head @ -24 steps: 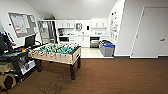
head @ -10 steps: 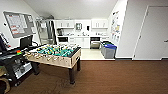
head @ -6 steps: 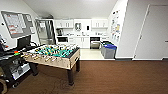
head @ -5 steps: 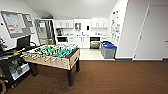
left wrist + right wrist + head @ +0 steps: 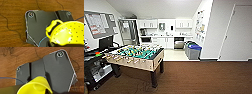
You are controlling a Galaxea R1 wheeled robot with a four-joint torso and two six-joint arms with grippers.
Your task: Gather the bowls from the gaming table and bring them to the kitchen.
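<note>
The bright yellow bowl (image 5: 67,33) shows close up in the left wrist view, perforated with small holes and with a looped handle, hanging above the robot's dark base plate. In the right wrist view a smooth yellow curved bowl surface (image 5: 36,87) sits equally close. I cannot tell which arm holds it. The black and white bowls are hidden. The kitchen (image 5: 164,37) lies straight ahead in the head view, with white cabinets, a countertop and a built-in dishwasher (image 5: 179,43). The white-topped gaming table is out of view.
A green foosball table (image 5: 136,56) stands on the brown wood floor at the left. A dark desk with a monitor (image 5: 99,57) is beside it. Grey bins with a blue lid (image 5: 193,50) stand by the right wall at the kitchen entrance. A white door (image 5: 239,32) is at the far right.
The whole head view has shifted: the camera has moved forward, so the foosball table sits larger and further left, and the kitchen is nearer.
</note>
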